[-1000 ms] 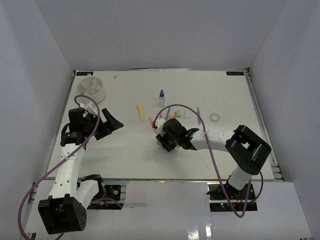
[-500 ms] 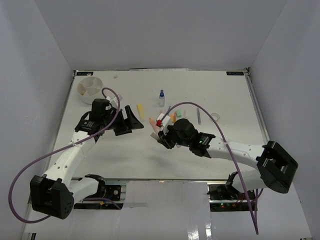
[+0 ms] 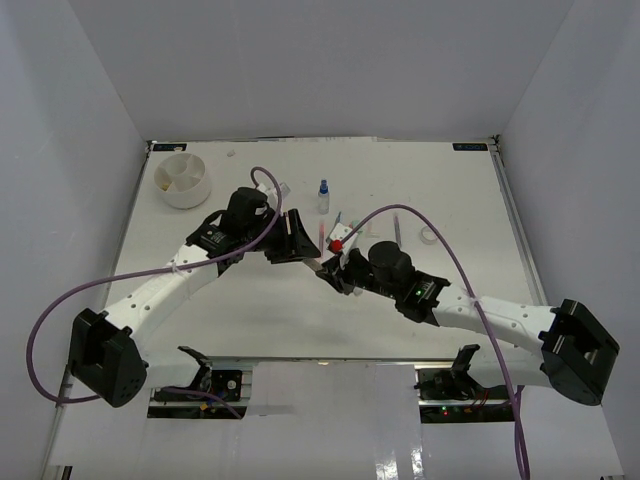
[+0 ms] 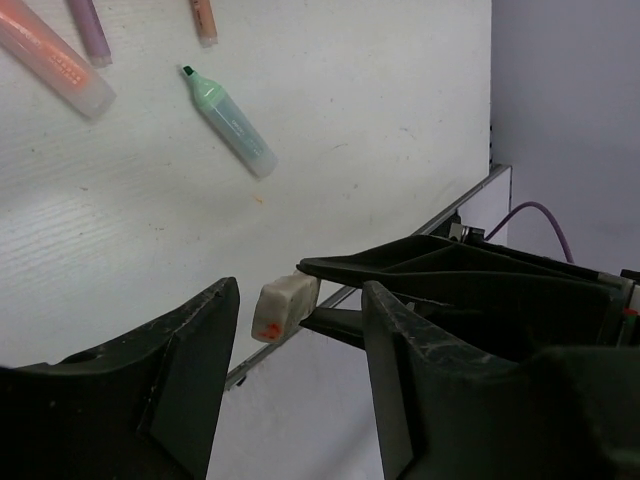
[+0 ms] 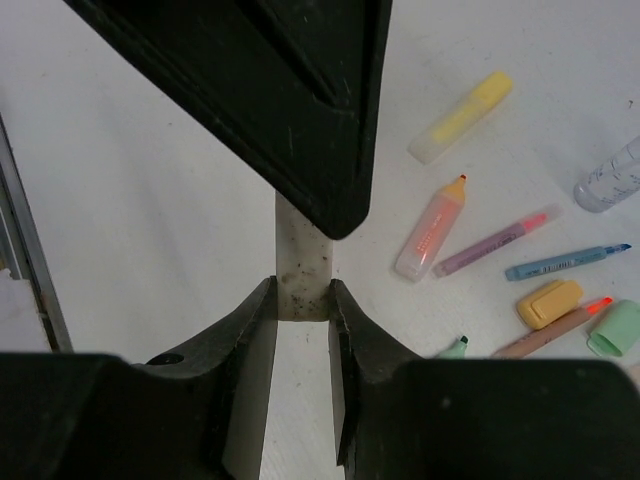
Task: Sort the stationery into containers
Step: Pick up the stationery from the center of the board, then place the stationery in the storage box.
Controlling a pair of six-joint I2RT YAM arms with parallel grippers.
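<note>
Seen from above, both arms reach to the middle of the table. Their wrists meet so closely that what lies between the fingers is partly hidden in that view. It is made plain by the wrist cameras.

In the right wrist view, the right gripper is clamped on a small whitish eraser block that sticks out past its fingertips. In the left wrist view, the left gripper is shown with its jaws apart, one on either side of the same block. A gap appears to be left on each side, though the angle is poor. An orange smudge is shown on the block's end.

Only from above can the white divided tub be seen, at the far left, well apart from the block. A yellow marker and a teal marker are shown lying flat. A blue-capped bottle stands behind the grippers, and a tape ring lies to the right.

The table is white and is enclosed by pale grey walls.
</note>
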